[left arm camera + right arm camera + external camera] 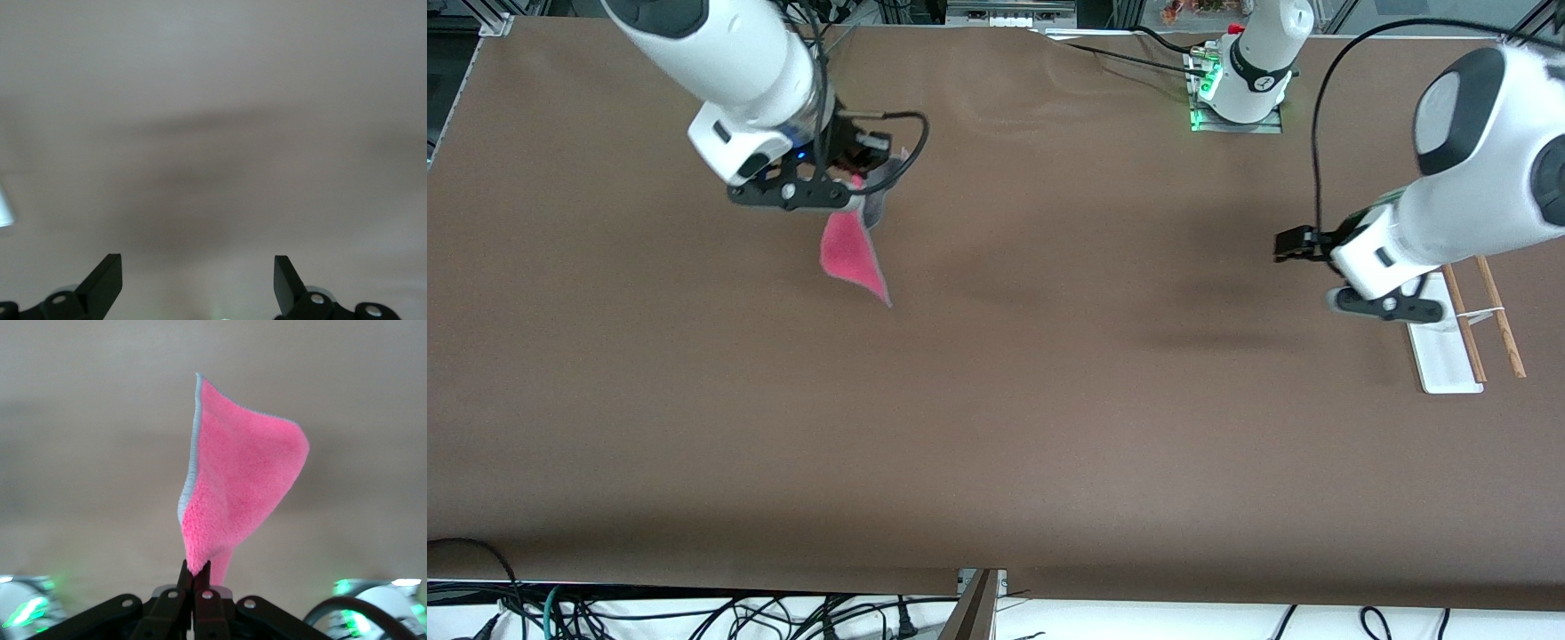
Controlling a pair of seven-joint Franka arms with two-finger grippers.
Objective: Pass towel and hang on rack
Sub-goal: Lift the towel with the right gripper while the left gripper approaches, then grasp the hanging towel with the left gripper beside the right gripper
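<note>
My right gripper (861,194) is shut on one corner of the pink-red towel (852,253), which hangs free above the table toward the right arm's end. In the right wrist view the jaws (198,572) pinch the towel (240,480), and its grey stitched edge shows. My left gripper (1291,244) is open and empty, held above the table beside the rack (1445,356). In the left wrist view its fingers (107,280) stand wide apart over bare table. The rack has a white flat base and two brown rods (1498,316), and stands at the left arm's end of the table.
The brown table (1049,400) stretches between the two arms. The left arm's base (1249,71) with green lights stands at the table's edge farthest from the front camera. Cables (694,613) lie past the edge nearest the camera.
</note>
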